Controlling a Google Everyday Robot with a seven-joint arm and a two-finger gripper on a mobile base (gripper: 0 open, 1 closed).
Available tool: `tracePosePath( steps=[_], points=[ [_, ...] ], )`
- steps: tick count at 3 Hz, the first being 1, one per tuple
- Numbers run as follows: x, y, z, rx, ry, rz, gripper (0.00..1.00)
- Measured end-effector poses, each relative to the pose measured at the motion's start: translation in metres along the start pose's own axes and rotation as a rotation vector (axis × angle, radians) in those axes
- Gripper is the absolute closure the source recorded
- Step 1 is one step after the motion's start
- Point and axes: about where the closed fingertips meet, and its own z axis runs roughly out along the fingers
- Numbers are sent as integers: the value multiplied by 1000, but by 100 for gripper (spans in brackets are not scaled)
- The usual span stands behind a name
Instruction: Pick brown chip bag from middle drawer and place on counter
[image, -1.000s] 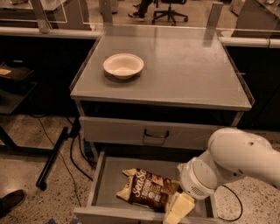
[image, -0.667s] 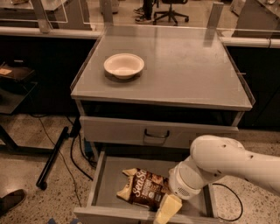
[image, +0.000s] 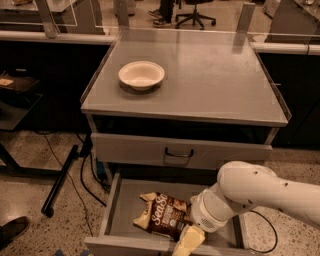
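Observation:
The brown chip bag (image: 163, 215) lies flat on the floor of the open middle drawer (image: 125, 197), near its front centre. My gripper (image: 186, 241) hangs at the end of the white arm, just right of and in front of the bag, over the drawer's front edge; its cream-coloured fingers touch or overlap the bag's right end. The counter (image: 210, 85) is the grey cabinet top above, with a white bowl (image: 141, 75) on its left part.
A closed drawer front with a dark handle (image: 179, 152) sits above the open drawer. A black pole and cables (image: 62, 177) lie on the floor at left. A shoe (image: 11, 231) shows at bottom left. Dark desks flank the cabinet.
My arm has swung left and lower along the drawer's front, bringing the gripper from the bag's right side to close against its right end. The bag has not moved.

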Motion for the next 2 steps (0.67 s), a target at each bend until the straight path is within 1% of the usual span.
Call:
tracePosePath(
  steps=[1, 2],
  points=[
    [-9, -16, 34, 5, -47, 19, 0],
    [-26, -58, 85, 8, -83, 26, 0]
  ],
)
